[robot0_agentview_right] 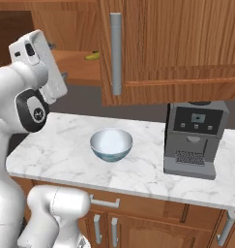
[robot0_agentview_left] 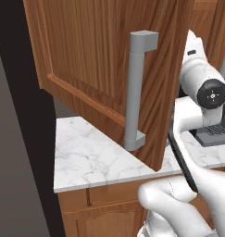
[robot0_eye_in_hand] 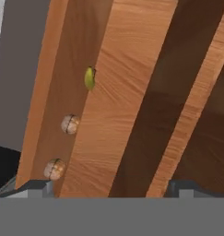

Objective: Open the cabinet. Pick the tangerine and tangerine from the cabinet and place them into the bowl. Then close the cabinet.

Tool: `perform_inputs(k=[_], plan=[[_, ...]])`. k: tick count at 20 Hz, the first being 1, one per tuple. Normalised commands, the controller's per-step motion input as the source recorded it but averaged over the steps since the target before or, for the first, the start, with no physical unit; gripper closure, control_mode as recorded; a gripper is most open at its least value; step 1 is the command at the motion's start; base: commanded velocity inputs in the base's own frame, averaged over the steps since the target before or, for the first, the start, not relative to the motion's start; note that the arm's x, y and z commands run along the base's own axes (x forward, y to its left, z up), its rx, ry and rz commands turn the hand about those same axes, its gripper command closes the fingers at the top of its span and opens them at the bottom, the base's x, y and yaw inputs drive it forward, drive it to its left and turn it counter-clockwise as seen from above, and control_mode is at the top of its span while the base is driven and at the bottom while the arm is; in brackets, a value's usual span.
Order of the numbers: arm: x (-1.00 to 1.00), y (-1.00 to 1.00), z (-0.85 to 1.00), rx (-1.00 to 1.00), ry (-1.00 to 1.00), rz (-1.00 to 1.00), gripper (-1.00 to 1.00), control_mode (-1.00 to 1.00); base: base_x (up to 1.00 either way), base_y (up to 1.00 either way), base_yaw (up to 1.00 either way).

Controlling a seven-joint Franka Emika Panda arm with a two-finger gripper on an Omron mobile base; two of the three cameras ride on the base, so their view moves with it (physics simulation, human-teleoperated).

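Note:
The cabinet's left door (robot0_agentview_left: 95, 55) stands swung open towards me, its grey bar handle (robot0_agentview_left: 134, 88) facing out. My gripper (robot0_agentview_right: 59, 60) is raised in front of the open cabinet's shelf (robot0_agentview_right: 75, 68), open, with nothing between its fingers. In the hand view, which is rolled, two small round tangerines (robot0_eye_in_hand: 70, 124) (robot0_eye_in_hand: 55, 168) sit on the shelf edge ahead of the open gripper (robot0_eye_in_hand: 109, 189), dull orange-brown in the shade. The bowl (robot0_agentview_right: 111, 144) stands empty on the marble counter (robot0_agentview_right: 61, 150), below and to the right of the hand.
A yellow-green fruit (robot0_eye_in_hand: 89, 78) lies on the same shelf (robot0_agentview_right: 92, 55), farther along. The cabinet's right door (robot0_agentview_right: 177, 43) is partly open, with its bar handle (robot0_agentview_right: 116, 53). A grey coffee machine (robot0_agentview_right: 194, 138) stands on the counter right of the bowl. A dark wall closes the left side (robot0_agentview_left: 21, 139).

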Motion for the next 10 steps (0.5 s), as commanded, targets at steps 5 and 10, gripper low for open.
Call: perform_inputs(k=[5, 10], plan=[[0.21, -0.03, 0.0, 0.0, 0.0, -0.38, -1.0, -1.0, 0.0, 0.0, 0.0], [0.09, -0.29, 0.0, 0.0, 0.0, -0.35, -1.0, -1.0, 0.0, 0.0, 0.0]])
